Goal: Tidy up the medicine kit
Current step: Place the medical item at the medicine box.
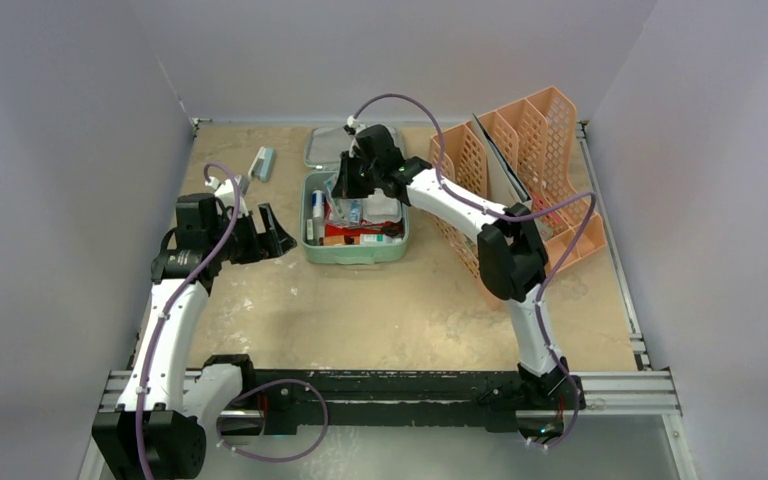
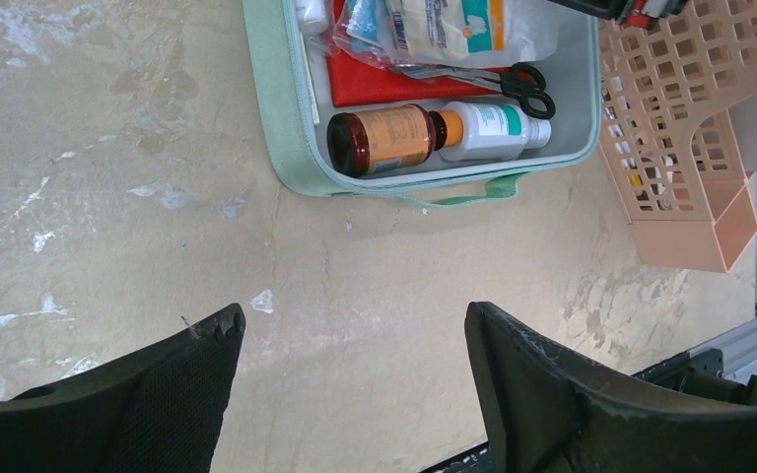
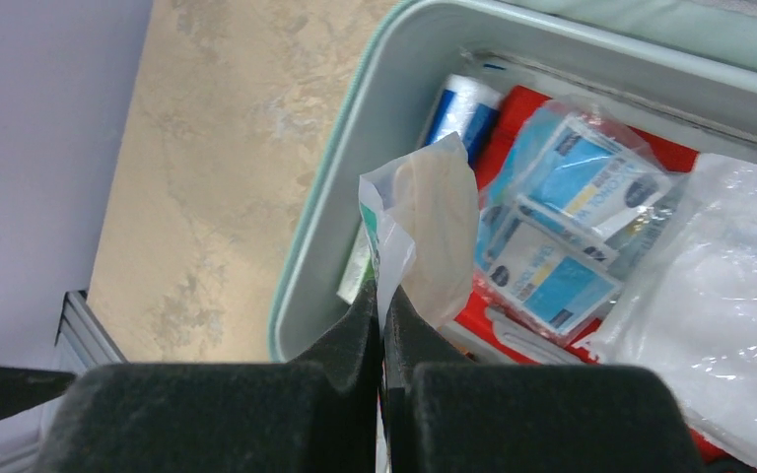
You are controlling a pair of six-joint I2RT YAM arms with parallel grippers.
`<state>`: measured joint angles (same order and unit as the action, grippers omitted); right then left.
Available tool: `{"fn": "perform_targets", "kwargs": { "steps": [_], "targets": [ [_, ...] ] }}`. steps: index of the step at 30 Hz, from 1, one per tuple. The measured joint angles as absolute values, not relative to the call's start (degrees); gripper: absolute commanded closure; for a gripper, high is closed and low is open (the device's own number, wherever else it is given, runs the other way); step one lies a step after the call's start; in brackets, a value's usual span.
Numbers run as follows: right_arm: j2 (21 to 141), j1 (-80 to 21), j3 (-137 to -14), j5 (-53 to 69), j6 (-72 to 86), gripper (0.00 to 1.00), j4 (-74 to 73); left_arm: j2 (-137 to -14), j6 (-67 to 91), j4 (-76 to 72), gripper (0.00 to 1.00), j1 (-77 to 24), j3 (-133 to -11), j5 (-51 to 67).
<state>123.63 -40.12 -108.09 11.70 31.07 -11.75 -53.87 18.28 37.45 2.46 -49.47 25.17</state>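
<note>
The mint-green medicine kit (image 1: 355,253) lies open at the table's back middle, its lid (image 1: 322,148) behind it. Inside lie an amber bottle (image 2: 384,140), a white bottle (image 2: 493,131), black-handled scissors (image 2: 524,89), a red pouch (image 2: 394,84), blue-labelled packets (image 3: 552,241) and a clear plastic bag (image 3: 724,296). My right gripper (image 3: 382,296) hangs over the kit's left part, shut on a thin clear packet with a beige strip (image 3: 426,222). My left gripper (image 2: 355,325) is open over bare table just left of the kit, nothing between its fingers.
A peach mesh file rack (image 1: 530,165) stands to the right of the kit, close to its side (image 2: 680,148). A small grey-green object (image 1: 262,163) lies at the back left. Grey walls enclose the table on three sides.
</note>
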Motion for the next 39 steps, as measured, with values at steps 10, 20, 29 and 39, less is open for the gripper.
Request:
{"fn": "perform_targets", "kwargs": {
  "steps": [10,20,29,39],
  "targets": [
    [126.3,-36.1,-108.1,9.3,30.9,0.84,-14.2,-53.9,18.2,37.5,0.20,2.4,-49.2,25.2],
    [125.9,-35.4,-108.1,1.9,28.2,0.78,-18.1,-53.9,18.2,37.7,0.19,2.4,-49.1,25.1],
    [121.1,-35.9,-107.8,-0.2,24.8,0.75,-18.4,-53.7,18.2,38.2,0.17,2.4,-49.0,24.9],
    [120.4,-38.8,-106.7,9.7,23.9,0.79,-14.3,-52.8,18.2,38.7,0.10,2.4,-49.0,24.4]
  ]
}}
